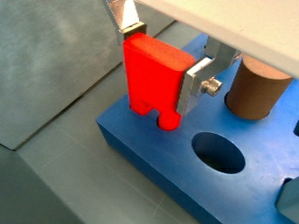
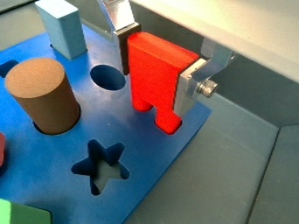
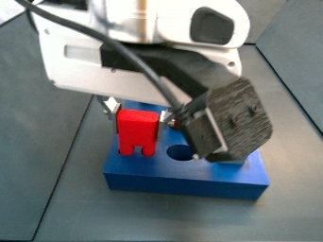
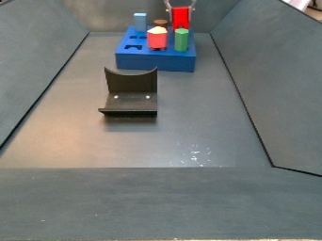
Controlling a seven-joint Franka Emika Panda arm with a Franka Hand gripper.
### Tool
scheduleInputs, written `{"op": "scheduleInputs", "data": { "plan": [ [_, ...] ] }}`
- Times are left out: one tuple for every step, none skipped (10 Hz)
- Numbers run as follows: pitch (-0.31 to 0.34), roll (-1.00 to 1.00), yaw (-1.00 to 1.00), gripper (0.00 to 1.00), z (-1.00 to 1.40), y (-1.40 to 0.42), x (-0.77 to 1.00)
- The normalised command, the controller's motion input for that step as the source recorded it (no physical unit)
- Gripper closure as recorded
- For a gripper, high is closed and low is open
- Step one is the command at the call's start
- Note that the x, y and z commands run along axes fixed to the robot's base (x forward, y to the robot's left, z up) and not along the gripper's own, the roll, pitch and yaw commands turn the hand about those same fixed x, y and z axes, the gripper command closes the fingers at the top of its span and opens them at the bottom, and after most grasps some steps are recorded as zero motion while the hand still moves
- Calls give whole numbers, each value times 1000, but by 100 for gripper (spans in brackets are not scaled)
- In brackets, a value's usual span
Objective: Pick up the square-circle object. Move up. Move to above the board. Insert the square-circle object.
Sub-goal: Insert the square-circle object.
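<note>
Currently your gripper (image 1: 166, 54) is clamped on the square-circle object (image 1: 156, 80), silver fingers (image 1: 197, 80) pressed flat against two opposite sides of its upper half. You can see the same hold from the opposite side in a wrist view, gripper (image 2: 162, 52) on the red block (image 2: 156, 79).

The block hangs upright, legs down, slot visible between the two prongs. Its leg tips sit at or just above the top face of the board (image 1: 146, 144), close to one board edge. Whether the legs touch the surface or have entered a cutout, you cannot tell from these views.

In a side view the red piece (image 3: 134, 131) sits over the board (image 3: 190, 175) near a round hole, with the wrist housing filling most of the frame above.

In a side view the board (image 4: 156, 61) lies at the far end of the floor, and the red block (image 4: 182, 16) shows above its far right portion.

On the board: a brown cylinder (image 2: 45, 94) standing in a hole, a pale blue block (image 2: 62, 26), an open star cutout (image 2: 100, 165), an open round hole (image 2: 107, 76).

The fixture (image 4: 130, 92) stands mid-floor, well apart from the board.
</note>
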Motion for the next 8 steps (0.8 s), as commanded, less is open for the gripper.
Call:
{"op": "scheduleInputs", "data": {
  "plan": [
    [-140, 193, 60, 100, -720, 0, 0],
    [-164, -54, 0, 100, -671, 57, 0],
    [-143, -184, 0, 100, -654, 131, 0],
    [-141, -194, 0, 100, -654, 123, 11],
    [-13, -89, 0, 100, -134, 0, 0],
    [0, 6, 0, 100, -17, 0, 0],
    [-137, 29, 0, 100, -611, 0, -206],
    [-206, 87, 0, 100, -869, 0, -323]
  ]
}}
